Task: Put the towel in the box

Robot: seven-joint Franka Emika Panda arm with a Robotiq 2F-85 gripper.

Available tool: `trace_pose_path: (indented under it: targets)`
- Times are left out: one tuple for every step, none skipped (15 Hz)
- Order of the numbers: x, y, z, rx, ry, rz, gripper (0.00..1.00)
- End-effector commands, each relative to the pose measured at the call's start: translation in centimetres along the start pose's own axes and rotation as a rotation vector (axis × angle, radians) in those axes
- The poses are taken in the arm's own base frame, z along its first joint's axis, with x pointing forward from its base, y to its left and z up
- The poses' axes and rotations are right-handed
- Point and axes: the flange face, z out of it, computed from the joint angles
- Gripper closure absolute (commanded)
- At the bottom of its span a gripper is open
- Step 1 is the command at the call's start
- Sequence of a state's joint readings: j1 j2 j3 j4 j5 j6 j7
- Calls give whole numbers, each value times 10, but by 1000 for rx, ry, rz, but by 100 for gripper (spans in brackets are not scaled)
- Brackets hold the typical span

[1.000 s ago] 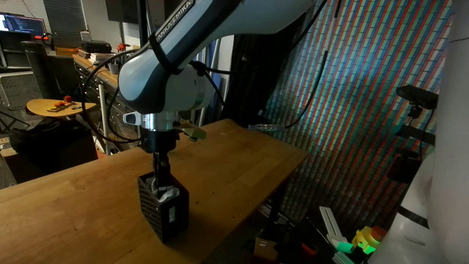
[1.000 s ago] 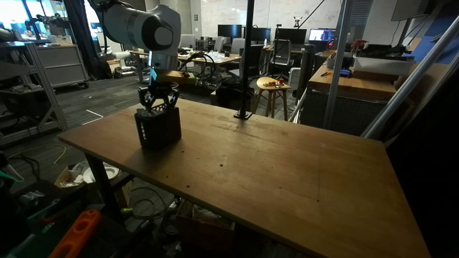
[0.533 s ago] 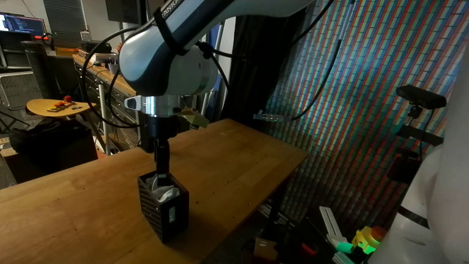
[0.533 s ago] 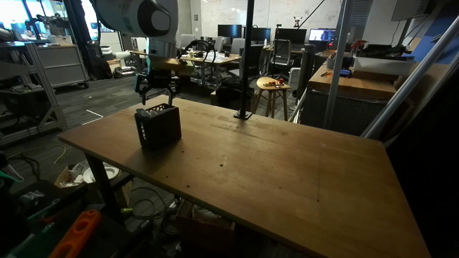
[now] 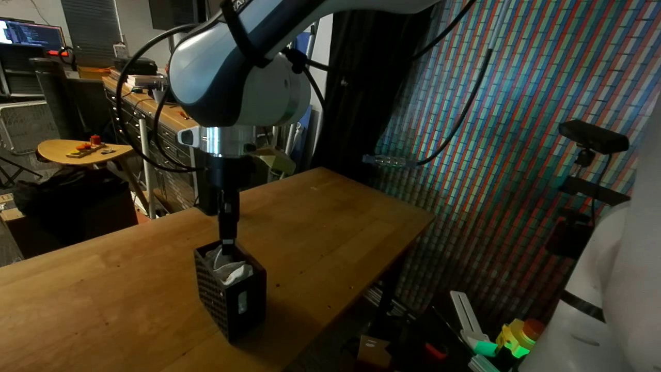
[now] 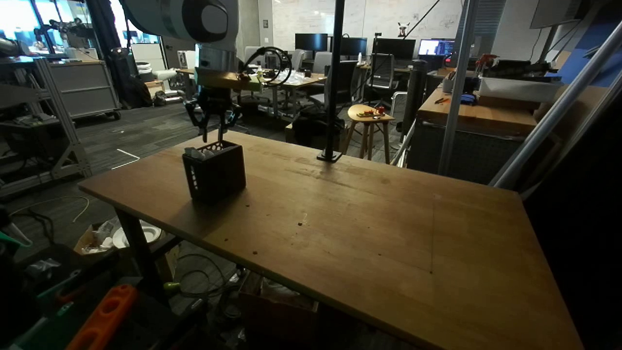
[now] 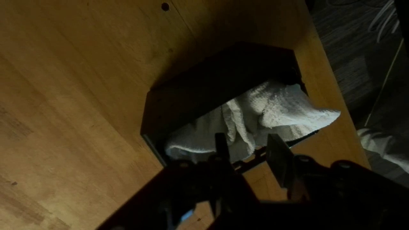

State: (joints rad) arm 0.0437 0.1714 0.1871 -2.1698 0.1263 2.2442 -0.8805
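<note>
1. As seen in both exterior views, straight to the gripper (image 6: 213, 138), hanging vertically from the robot arm (image 5: 206, 77), low over the mouth of the black box (image 5: 213, 297)!

2. Over to the jaws: only partway open, with a plain gap between the fingertips (image 7: 221, 145) in the wrist view, and gripping nothing. Hovering right by the opening of the box, but impossible to tell whether touching or just clear of it.

3. Down to the towel (image 6: 200, 153) now: in the box! Pale, soft, bunched into deep rumpled folds across much of the opening. Bulging a little above the rim at the left in an exterior view and, in the wrist view, poking one corner out past the rim on the right.

4. Round to the box: standing upright on the wooden table (image 6: 388, 218), well toward the left end in an exterior view, and showing a ribbed, pierced side wall.

5. Back to the far side in an exterior view: past a black post (image 6: 335, 78) rising from the far edge of the table, on to a wooden stool (image 6: 357, 111) topped with small bright pieces (image 6: 381, 110), and then to a row of dark monitors (image 6: 311, 42).

6. Away to the right in an exterior view: along a striped wall (image 5: 465, 129), then down to a yellow-and-red button (image 5: 518, 335) sitting low in the near corner.
</note>
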Motion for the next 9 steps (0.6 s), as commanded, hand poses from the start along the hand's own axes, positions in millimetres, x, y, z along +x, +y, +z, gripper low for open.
trace_pose_path:
  targets:
    - [-4, -12, -7, -17, -4, 15, 93]
    - [-5, -14, -6, -15, -4, 20, 97]
    - [-6, -15, -4, -13, -5, 24, 99]
    - [-7, -17, -3, -11, -7, 27, 100]
    - [-8, -18, -1, -9, -8, 30, 100]
    - [-9, -20, 0, -7, -9, 32, 98]
    - [-9, -21, 2, -3, -11, 33, 96]
    - [-9, -22, 3, -1, -13, 32, 97]
    - [-9, -22, 4, 1, -15, 31, 96]
